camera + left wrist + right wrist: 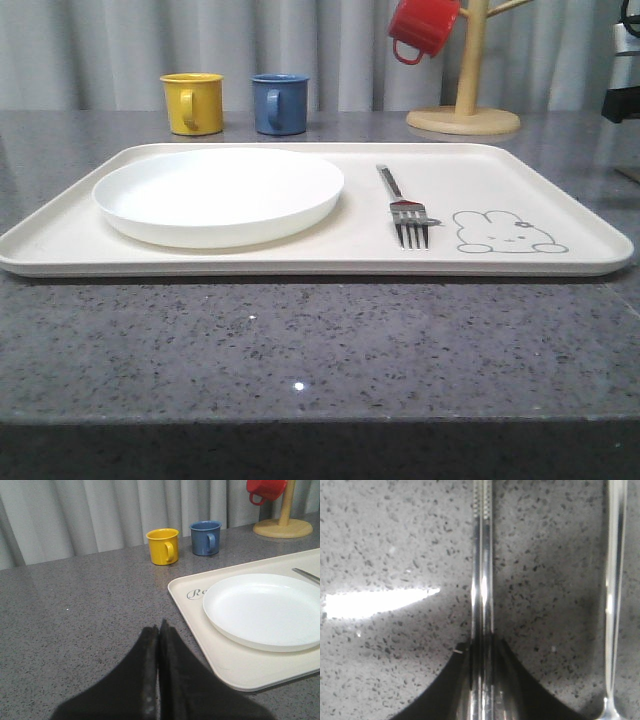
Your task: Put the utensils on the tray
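Note:
The cream tray (300, 256) lies across the grey counter with a silver fork (405, 208) on it, beside the rabbit drawing. In the right wrist view my right gripper (482, 642) is shut on the pair of shiny chopsticks (482, 570), which run straight out from the fingers over the speckled counter; I cannot tell whether they are lifted or resting. A spoon handle (614, 580) lies parallel beside them on the counter. My left gripper (160, 626) is shut with nothing in it, over bare counter just beside the tray's (235, 672) left end.
A round white plate (220, 195) takes up the tray's left half. Behind the tray stand a yellow mug (193, 103) and a blue mug (280, 103). A red mug (422, 27) hangs on a wooden mug tree (465, 110) at the back right.

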Controlling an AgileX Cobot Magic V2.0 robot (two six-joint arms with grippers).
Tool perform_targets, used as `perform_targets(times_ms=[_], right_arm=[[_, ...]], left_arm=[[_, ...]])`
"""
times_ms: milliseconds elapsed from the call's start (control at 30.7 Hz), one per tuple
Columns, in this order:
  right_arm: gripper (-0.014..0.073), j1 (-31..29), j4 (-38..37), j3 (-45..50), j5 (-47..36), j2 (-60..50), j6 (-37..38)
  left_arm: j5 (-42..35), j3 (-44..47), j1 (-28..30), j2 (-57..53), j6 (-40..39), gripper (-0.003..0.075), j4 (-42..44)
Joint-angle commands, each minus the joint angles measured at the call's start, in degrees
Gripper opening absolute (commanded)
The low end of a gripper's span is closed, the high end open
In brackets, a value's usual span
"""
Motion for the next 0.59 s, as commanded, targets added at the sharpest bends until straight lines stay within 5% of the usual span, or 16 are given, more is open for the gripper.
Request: perform_targets(times_ms=[0, 293, 553], right_arm=[[0.0038, -0.2, 1.4, -1.2, 0.2, -2.7, -0.6], [0.0038, 0.8, 5.5, -5.7, 4.2, -9.9, 0.0], [0.0038, 7.8, 8.1, -10.0, 7.0, -10.1, 3.4]], left_arm=[[-4.5, -1.4, 0.0, 0.4, -0.7, -0.0018, -0.6], [-4.5, -1.4, 0.0, 0.4, -0.7, -0.0018, -0.6], [-4.5, -1.4, 0.0, 0.4, -0.7, -0.0018, -0.6]])
